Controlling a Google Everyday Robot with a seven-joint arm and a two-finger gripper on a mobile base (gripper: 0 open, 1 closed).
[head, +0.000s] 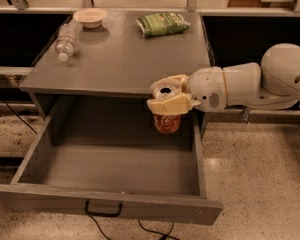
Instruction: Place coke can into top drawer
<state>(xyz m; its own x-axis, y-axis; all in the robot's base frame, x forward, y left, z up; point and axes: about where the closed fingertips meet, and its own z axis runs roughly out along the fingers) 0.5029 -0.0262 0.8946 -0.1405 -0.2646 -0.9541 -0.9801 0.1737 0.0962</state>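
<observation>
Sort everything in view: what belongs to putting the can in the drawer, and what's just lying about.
Job: coke can, held by the claw above the back right of the open top drawer.
Lying about, on the cabinet top: plastic bottle, bowl, green bag.
</observation>
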